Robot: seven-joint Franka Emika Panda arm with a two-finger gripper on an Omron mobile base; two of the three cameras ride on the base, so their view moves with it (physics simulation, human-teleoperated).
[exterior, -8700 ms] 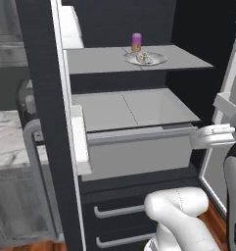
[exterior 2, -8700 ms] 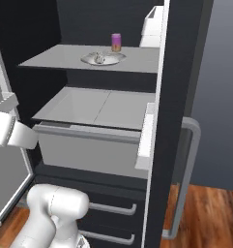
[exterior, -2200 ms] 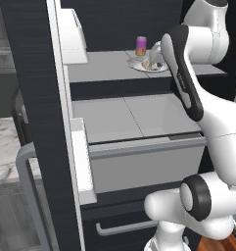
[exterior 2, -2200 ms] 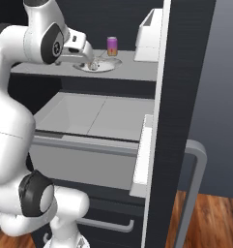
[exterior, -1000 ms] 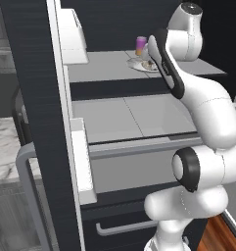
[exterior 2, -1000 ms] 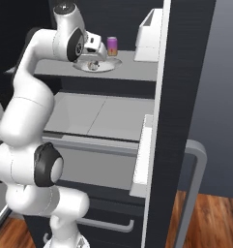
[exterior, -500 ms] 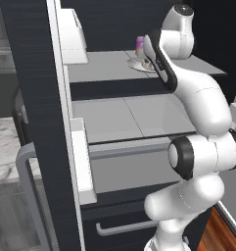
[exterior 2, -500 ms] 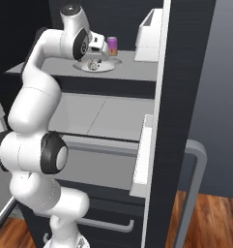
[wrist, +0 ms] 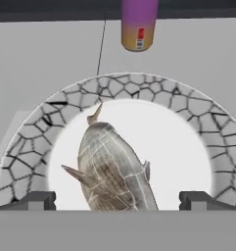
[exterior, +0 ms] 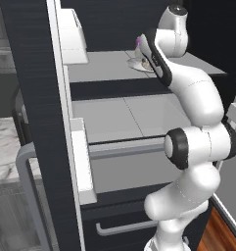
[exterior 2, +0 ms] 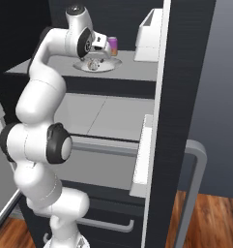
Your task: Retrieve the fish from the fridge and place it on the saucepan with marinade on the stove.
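Hanging wide open over the plate (wrist: 26,142) on the fridge (exterior 2: 183,72) shelf, the gripper (wrist: 117,201) has the fish (wrist: 112,171) right between its tips, lying long from 5 o'clock up to 11 o'clock.

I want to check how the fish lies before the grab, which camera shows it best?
The hand view: the fish lies on a crackle-rimmed plate, seen from above between the open gripper tips. The right base view shows it small, under the hand. In the left base view the arm partly hides it.
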